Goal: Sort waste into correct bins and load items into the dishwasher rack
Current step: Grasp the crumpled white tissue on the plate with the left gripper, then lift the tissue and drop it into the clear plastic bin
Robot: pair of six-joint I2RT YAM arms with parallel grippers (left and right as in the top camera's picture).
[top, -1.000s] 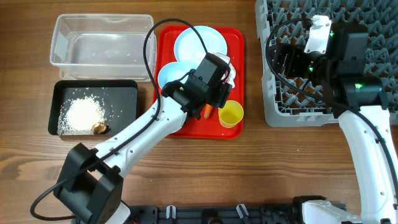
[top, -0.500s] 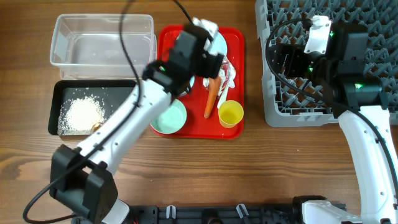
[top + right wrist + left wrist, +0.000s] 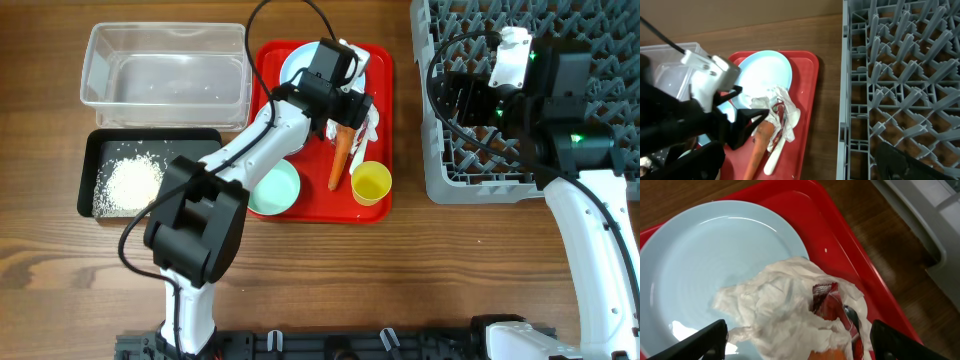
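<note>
My left gripper [image 3: 345, 108] hangs open just over the crumpled white tissue [image 3: 782, 307], one finger on each side [image 3: 800, 347]. The small red wrapper [image 3: 827, 302] lies in the tissue, at the edge of the light blue plate [image 3: 715, 260]. The orange carrot [image 3: 340, 160] and white spoon [image 3: 775, 155] lie beside it. The yellow cup [image 3: 371, 183] and mint-green bowl [image 3: 272, 188] stand at the red tray's front. White rice [image 3: 133, 183] lies in the black tray [image 3: 205, 140]. The clear tub [image 3: 165, 75] stands behind it. My right gripper [image 3: 465, 100] is open and empty over the grey rack [image 3: 590, 60]. The brown lump and light blue bowl are hidden.
The flat red tray [image 3: 385, 60] lies between the bins on the left and the rack on the right. A strip of bare wood [image 3: 408, 120] separates the tray from the rack. My left arm [image 3: 250, 150] crosses the tray's left side.
My left gripper has moved from the tray's middle toward its back and now sits over the tissue. The mint-green bowl and carrot have come into view. The right arm has not moved.
</note>
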